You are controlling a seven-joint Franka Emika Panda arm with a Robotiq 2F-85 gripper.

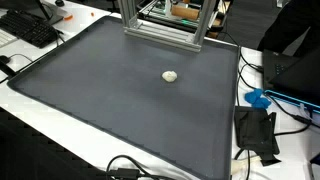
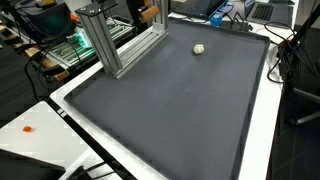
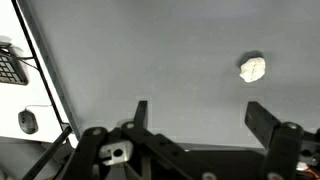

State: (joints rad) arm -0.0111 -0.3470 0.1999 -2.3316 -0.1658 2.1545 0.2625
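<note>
Closest to the lens, the gripper (image 3: pixel 198 108) is hanging above the dark grey mat (image 3: pixel 150 50), its two black fingers (image 3: pixel 141 112) standing wide apart with nothing between them. Ahead of it, toward the right of the wrist view and well apart from both fingers, a small white lump (image 3: pixel 253 68) is lying alone on the mat. In both exterior views the lump (image 1: pixel 170 75) (image 2: pixel 200 49) is sitting near the aluminium frame (image 1: pixel 165 30) (image 2: pixel 115 45) but not touching it. Its outline is looking crumpled and uneven, so it is probably light and somewhat soft, like wadded paper, though the material is too small to tell. It is likely to roll or skid if nudged. Pinching it from above across its broad middle, fingertips low against the mat, is looking safest. Further out, a keyboard (image 3: pixel 8 68) and mouse (image 3: pixel 28 121) are resting on the white table (image 2: pixel 40 130), and a blue object (image 1: pixel 258 98) is lying among cables.
</note>
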